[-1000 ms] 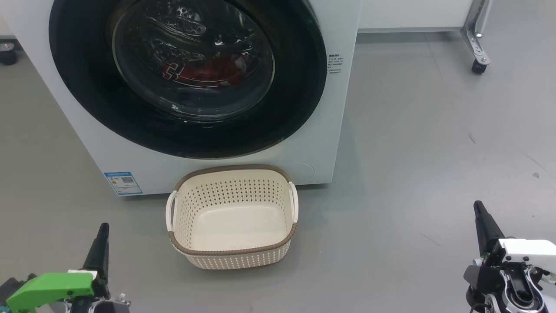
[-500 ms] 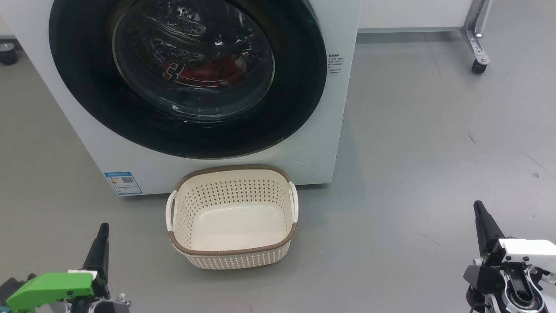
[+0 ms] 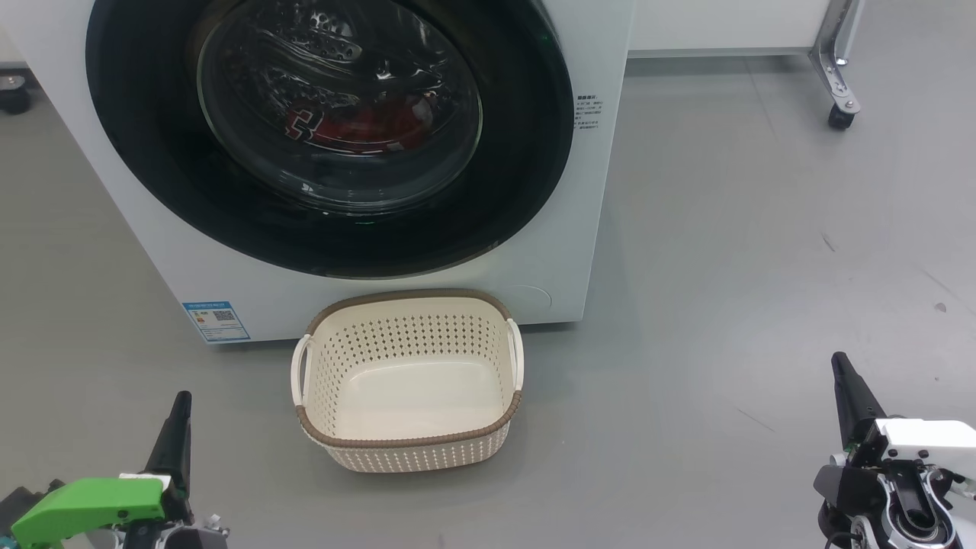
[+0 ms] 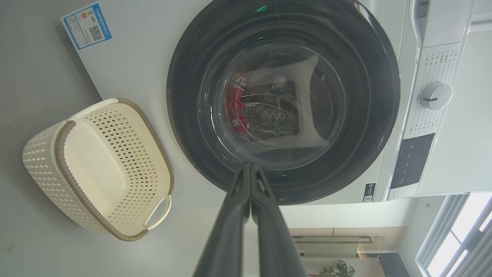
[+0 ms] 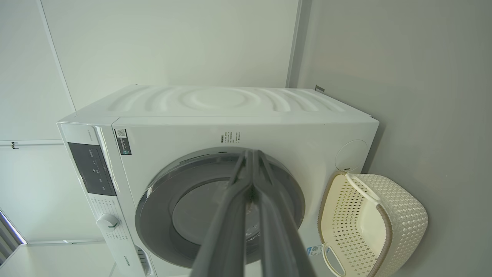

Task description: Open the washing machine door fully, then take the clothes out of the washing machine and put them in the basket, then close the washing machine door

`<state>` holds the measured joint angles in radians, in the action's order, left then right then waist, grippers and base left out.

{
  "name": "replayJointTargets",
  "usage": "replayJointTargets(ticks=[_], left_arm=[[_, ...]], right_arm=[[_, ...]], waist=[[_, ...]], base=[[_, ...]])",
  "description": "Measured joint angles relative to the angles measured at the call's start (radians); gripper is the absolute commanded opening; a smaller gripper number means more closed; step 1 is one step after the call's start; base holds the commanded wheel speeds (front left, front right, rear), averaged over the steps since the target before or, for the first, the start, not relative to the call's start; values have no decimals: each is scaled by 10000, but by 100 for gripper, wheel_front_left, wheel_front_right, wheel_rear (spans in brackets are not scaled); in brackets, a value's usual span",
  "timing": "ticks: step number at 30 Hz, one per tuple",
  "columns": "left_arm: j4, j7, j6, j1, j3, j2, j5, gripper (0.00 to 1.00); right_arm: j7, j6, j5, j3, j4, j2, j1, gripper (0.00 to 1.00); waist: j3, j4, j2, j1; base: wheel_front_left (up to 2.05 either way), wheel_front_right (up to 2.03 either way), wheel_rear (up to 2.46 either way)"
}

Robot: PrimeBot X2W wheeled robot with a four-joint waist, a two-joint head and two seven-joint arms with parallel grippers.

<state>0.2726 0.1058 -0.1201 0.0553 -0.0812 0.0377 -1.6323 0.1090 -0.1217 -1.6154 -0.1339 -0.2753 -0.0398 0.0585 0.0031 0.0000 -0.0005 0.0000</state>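
Note:
The white washing machine (image 3: 564, 252) stands ahead with its round washing machine door (image 3: 175, 183) flat against the front, black ring around clear glass. Through the glass I see red clothes (image 3: 366, 126) in the drum, also the clothes (image 4: 233, 105) in the left wrist view. The cream basket (image 3: 412, 446) sits on the floor right before the machine, with nothing in it. My left gripper (image 3: 181, 398) is low at the left, shut and holding nothing. My right gripper (image 3: 839, 360) is low at the right, shut too. Both are well short of the door (image 4: 184, 115) (image 5: 153, 215).
Grey floor (image 3: 762, 267) spreads to the right of the machine. A metal leg on a caster wheel (image 3: 840, 116) stands at the far right; another dark wheel (image 3: 14, 97) is at the far left. A control knob (image 4: 435, 96) sits on the machine's panel.

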Motion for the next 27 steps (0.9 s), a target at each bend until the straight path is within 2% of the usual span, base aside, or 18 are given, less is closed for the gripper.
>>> replayJointTargets(ticks=[16, 17, 27], left_arm=[[0, 0, 0, 0, 0, -2, 0, 0], [0, 0, 0, 0, 0, -2, 0, 100], [424, -58, 10, -414, 105, -217, -35, 100]], right_arm=[[0, 0, 0, 0, 0, 0, 0, 0], [0, 0, 0, 0, 0, 0, 0, 100], [-17, 12, 2, 31, -437, 224, -477, 100]], waist=[[0, 0, 0, 0], [0, 0, 0, 0], [3, 2, 0, 0]], base=[[0, 0, 0], [0, 0, 0], [0, 0, 0]])
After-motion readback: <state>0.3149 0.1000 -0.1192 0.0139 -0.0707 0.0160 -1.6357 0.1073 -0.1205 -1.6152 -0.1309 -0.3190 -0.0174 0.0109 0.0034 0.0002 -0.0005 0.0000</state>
